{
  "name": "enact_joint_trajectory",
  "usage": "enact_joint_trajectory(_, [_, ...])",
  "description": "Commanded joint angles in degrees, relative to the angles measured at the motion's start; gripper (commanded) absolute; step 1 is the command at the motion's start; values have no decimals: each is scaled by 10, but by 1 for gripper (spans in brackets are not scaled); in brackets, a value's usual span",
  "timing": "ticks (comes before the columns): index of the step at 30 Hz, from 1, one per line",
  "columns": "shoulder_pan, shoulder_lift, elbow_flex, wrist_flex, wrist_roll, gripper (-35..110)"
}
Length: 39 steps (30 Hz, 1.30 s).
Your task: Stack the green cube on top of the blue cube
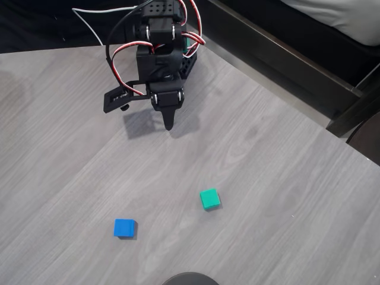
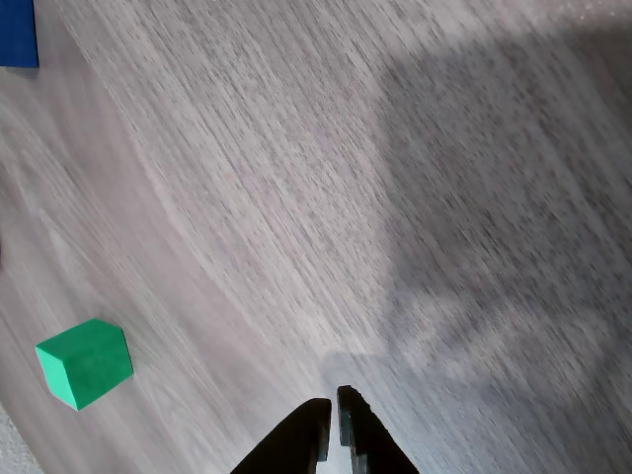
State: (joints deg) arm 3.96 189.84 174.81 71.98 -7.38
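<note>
You have not started: the green cube (image 1: 209, 198) and the blue cube (image 1: 124, 227) lie apart in the lower frame, and your end effector (image 1: 169, 123) is empty with its fingers nearly together.

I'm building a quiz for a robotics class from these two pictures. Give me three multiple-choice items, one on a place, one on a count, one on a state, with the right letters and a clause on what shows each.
1. In the overhead view, where does the green cube lie relative to the blue cube?
A. On top of it
B. To its right, apart from it
C. Touching its left side

2. How many cubes lie on the table?
A. One
B. Two
C. Four

3. What is the state of the gripper?
A. Shut and empty
B. Shut on the green cube
C. Wide open around the blue cube

Key: 1 B, bare table separates the two; 2 B, one green and one blue; 3 A, the wrist view shows the fingertips nearly together with nothing between them.
</note>
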Motion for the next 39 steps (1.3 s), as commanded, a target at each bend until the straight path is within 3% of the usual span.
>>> enact_joint_trajectory(1, [-2, 13, 0, 1, 1, 0])
enact_joint_trajectory(27, [-2, 13, 0, 1, 1, 0])
enact_joint_trajectory(39, [-62, 14, 26, -14, -3, 0])
